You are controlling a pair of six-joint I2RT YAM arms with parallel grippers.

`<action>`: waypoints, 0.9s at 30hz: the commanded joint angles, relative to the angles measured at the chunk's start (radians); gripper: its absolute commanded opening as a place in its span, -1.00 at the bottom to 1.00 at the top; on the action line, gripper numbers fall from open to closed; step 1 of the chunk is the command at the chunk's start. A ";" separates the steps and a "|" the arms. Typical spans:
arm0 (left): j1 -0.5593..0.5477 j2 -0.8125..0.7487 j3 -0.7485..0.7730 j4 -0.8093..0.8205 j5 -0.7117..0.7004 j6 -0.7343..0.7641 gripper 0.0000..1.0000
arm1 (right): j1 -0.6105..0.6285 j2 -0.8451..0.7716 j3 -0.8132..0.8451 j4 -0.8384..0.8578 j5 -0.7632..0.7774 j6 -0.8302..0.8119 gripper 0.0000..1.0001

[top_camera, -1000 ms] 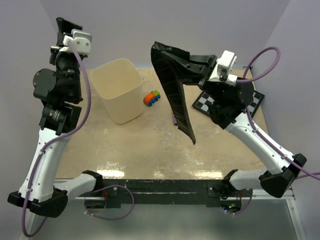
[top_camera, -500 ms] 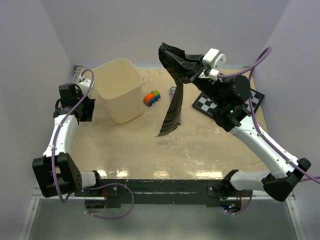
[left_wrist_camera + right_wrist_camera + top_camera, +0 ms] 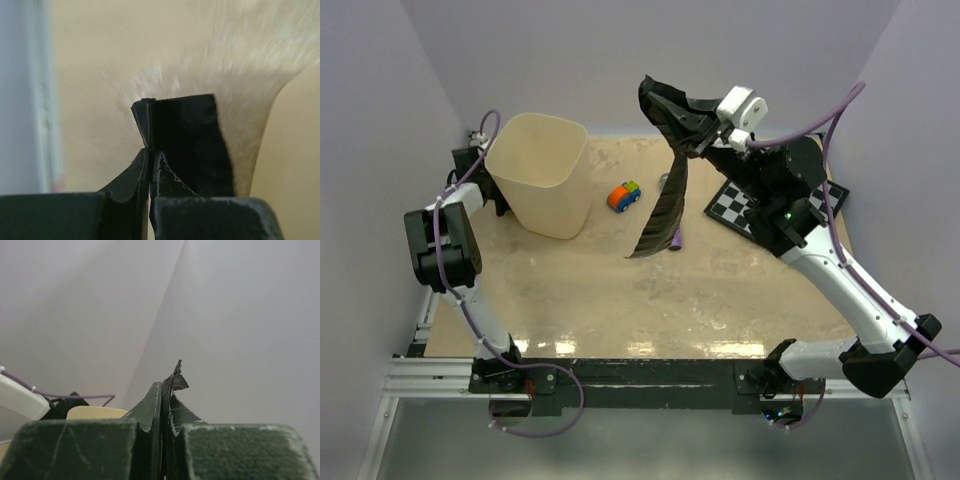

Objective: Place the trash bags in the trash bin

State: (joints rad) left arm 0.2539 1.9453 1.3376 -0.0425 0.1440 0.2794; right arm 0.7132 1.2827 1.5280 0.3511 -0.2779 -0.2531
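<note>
The cream trash bin (image 3: 555, 205) stands upright at the back left of the table. My left gripper (image 3: 496, 198) is low against its left wall, partly hidden under the rim. In the left wrist view its fingers (image 3: 149, 107) are closed together, a piece of black material is held between them, and the blurred table top (image 3: 90, 75) fills most of the view. My right gripper (image 3: 692, 135) is raised at the back centre and shut on the top of the dark trash bag (image 3: 665, 200), which hangs down as a narrow strip right of the bin. A scrap of bag (image 3: 177, 377) sticks out between the shut fingers (image 3: 164, 385).
An orange and blue toy car (image 3: 624, 195) lies between the bin and the hanging bag. A purple cylinder (image 3: 676, 238) lies partly behind the bag's lower end. A chequered board (image 3: 730, 207) lies at the back right under my right arm. Walls close three sides.
My left arm dropped from high up to low beside the bin's left wall. The bin shifted slightly left and back. My right gripper moved the bag only a little.
</note>
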 commanded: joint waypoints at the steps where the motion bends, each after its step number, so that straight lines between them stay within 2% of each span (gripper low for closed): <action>1: 0.005 0.093 0.005 -0.123 -0.049 0.004 -1.00 | 0.000 0.007 0.046 0.012 0.034 -0.023 -1.00; 7: 0.005 0.009 -0.086 -0.065 -0.030 0.038 -1.00 | 0.000 0.015 0.021 0.038 0.054 -0.025 -1.00; 11: 0.008 0.009 -0.074 -0.137 -0.122 0.056 -1.00 | 0.002 0.029 0.023 0.054 0.055 -0.003 -1.00; 15: 0.016 -0.016 -0.135 -0.053 -0.214 0.119 -1.00 | 0.002 0.040 0.023 0.058 0.051 0.003 -1.00; 17: 0.016 -0.019 -0.146 -0.024 -0.236 0.136 -0.91 | 0.000 0.043 0.020 0.065 0.049 0.014 -1.00; 19: 0.016 -0.022 -0.144 -0.023 -0.227 0.139 -0.88 | 0.000 0.044 0.020 0.066 0.043 0.023 -1.00; 21: 0.016 -0.032 -0.146 -0.034 -0.207 0.141 -0.98 | 0.002 0.038 0.020 0.065 0.040 0.025 -1.00; 23: 0.018 -0.055 -0.153 -0.057 -0.205 0.153 -1.00 | 0.000 0.032 0.018 0.057 0.043 0.023 -1.00; 27: 0.042 -0.173 -0.250 -0.047 -0.187 0.222 -1.00 | 0.002 0.007 0.003 0.049 0.062 0.008 -1.00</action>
State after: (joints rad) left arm 0.2630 1.9148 1.1667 -0.0837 -0.0418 0.4164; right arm 0.7132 1.3338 1.5333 0.3710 -0.2497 -0.2443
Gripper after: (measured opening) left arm 0.045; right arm 0.007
